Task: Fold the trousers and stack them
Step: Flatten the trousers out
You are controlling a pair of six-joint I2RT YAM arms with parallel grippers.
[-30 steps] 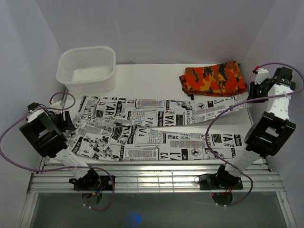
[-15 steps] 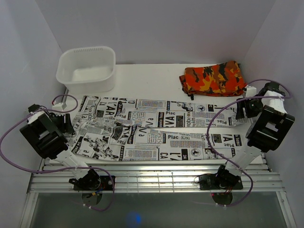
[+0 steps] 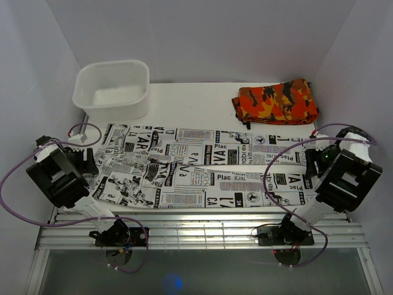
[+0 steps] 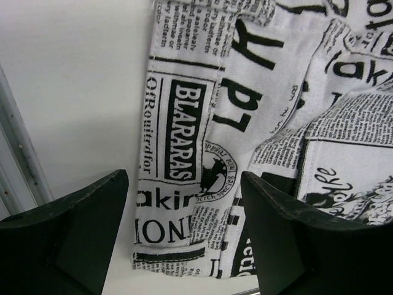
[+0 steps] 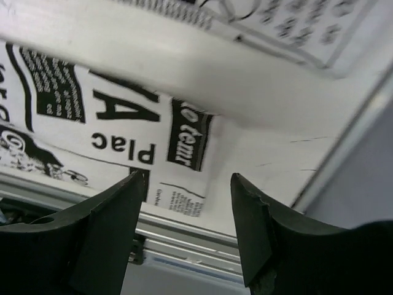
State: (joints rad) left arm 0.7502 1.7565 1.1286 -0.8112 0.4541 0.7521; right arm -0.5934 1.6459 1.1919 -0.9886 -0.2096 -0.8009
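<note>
Trousers (image 3: 202, 166) lie flat across the table (image 3: 196, 98), toward its front edge. Waist at L, both legs running out to the R. Legs touch at L and mid, then part a little toward the R ends. Waist end is rumpled.

L gripper (image 4: 182, 178): jaws spread wide, nothing pinched. It hangs over the waist-end edge of the trousers, w/ the "BLARARAS" print btwn the fingers and bare table to one side. Can't tell if the tips touch cloth.

R gripper (image 5: 187, 178): also spread wide, empty. Under it is the hem corner of the near leg, printed "Plac", w/ a strip of bare table beside it and the metal rail (image 5: 178, 246) at the table's front. That view is tilted and a bit blurred.

Top view: arms bent low, one at each end of the trousers. White tub (image 3: 112, 89) sits in the far L corner, just beyond the waist. Folded camo garment (image 3: 274, 101) (orange/red/black) is at far R, just beyond the far leg; contact not clear.
</note>
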